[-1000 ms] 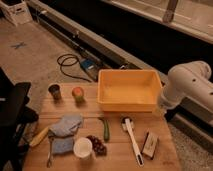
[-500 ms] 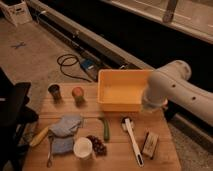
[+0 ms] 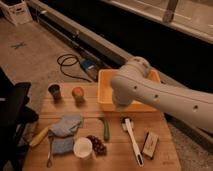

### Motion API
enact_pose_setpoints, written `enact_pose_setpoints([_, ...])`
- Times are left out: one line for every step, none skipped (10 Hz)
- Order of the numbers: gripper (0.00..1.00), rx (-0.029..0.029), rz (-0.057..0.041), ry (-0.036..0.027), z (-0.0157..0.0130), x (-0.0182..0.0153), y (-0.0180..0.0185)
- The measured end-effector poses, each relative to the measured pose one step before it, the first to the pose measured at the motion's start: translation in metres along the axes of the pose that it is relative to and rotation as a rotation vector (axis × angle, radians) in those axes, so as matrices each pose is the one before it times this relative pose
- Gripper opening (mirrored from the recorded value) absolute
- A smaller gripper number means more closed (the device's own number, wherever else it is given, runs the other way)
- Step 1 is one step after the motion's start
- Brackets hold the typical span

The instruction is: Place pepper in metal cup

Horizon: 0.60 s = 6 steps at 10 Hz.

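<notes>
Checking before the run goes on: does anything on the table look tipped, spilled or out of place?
Nothing stands out. The metal cup stands upright at the back left of the table. The pepper lies flat near the middle, apart from the cup. The gripper hangs over the yellow bin.

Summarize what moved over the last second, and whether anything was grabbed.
The arm swung left from the right side of the table across the bin. The gripper now hangs over the bin's front wall, short of the pepper. Nothing was taken hold of or let go. The pepper, metal cup and bin stayed put.
</notes>
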Motion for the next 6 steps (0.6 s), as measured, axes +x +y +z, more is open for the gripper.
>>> enact_pose_setpoints([0.42,-0.01194,-0.03596,-0.00687,0.00335,-0.01516,0.00050])
enact_pose_setpoints([0.42,-0.02005,-0.03865,-0.01300,0.00554,-0.01673,-0.00098])
enact_pose_setpoints([0.42,-0.01446,-0.01618,-0.00104,0.00272,-0.00571,0.00036])
enact_pose_setpoints([0.42,-0.00208,0.00179,0.00142,-0.00008,0.00101,0.00057])
enact_pose_setpoints([0.42,0.00129,0.00217,0.00216,0.00025,0.00194,-0.00037])
enact_pose_setpoints([0.42,-0.00147,-0.00217,-0.00192,0.00008,-0.00181,0.00027])
